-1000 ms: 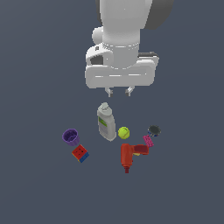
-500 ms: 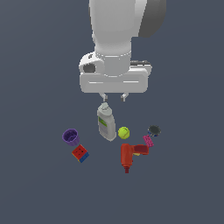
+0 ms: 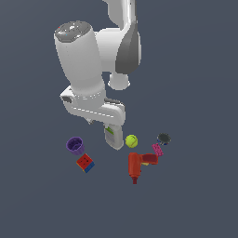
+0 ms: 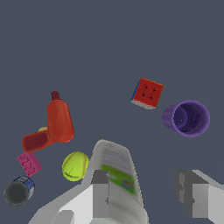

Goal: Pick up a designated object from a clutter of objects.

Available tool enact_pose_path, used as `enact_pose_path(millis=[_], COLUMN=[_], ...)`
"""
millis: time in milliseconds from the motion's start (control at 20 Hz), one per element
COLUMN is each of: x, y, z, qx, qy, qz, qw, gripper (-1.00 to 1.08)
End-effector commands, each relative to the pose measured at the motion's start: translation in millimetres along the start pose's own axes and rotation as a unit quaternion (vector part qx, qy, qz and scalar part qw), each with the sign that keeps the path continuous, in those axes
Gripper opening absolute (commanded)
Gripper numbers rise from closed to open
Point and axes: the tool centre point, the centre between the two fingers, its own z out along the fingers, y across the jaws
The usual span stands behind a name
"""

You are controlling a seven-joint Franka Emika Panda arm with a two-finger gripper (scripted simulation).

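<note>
The purple cup [image 3: 75,145] stands upright at the clutter's edge on the exterior view's left, its mouth open upward, also seen in the wrist view [image 4: 187,118]. My gripper [image 3: 100,123] hovers partly over the white-grey bottle [image 3: 113,136], apart from the cup. In the wrist view the gripper [image 4: 147,194] is open, with part of the bottle and bare floor between its grey fingers [image 4: 100,192]. The bottle's green label [image 4: 116,175] lies under one finger. The red-and-blue puzzle cube [image 3: 85,162] sits just beside the cup.
A yellow-green tennis ball [image 3: 131,141], red drill [image 3: 138,164], pink brick [image 3: 157,149] and dark-topped can [image 3: 163,138] lie toward the exterior view's right. The wrist view shows the cube [image 4: 147,93], drill [image 4: 57,124] and ball [image 4: 75,166].
The arm has swung and come down toward the exterior view's left, closer to the cup. The hand now covers the bottle's top. No object has moved.
</note>
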Motion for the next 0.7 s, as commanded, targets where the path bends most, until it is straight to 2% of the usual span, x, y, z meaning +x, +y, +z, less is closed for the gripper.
enact_pose_path(millis=[0,350,650], x=[10.0,20.5,18.3], y=[32.7,116.2,160.2], z=[28.6,96.1,128.9], qx=[-0.002,-0.015,-0.025], qy=[-0.002,-0.005,-0.005], qz=[0.057,0.192,0.257], qw=[0.9984,0.9814,0.9662], gripper=[0.28,0.28,0.28])
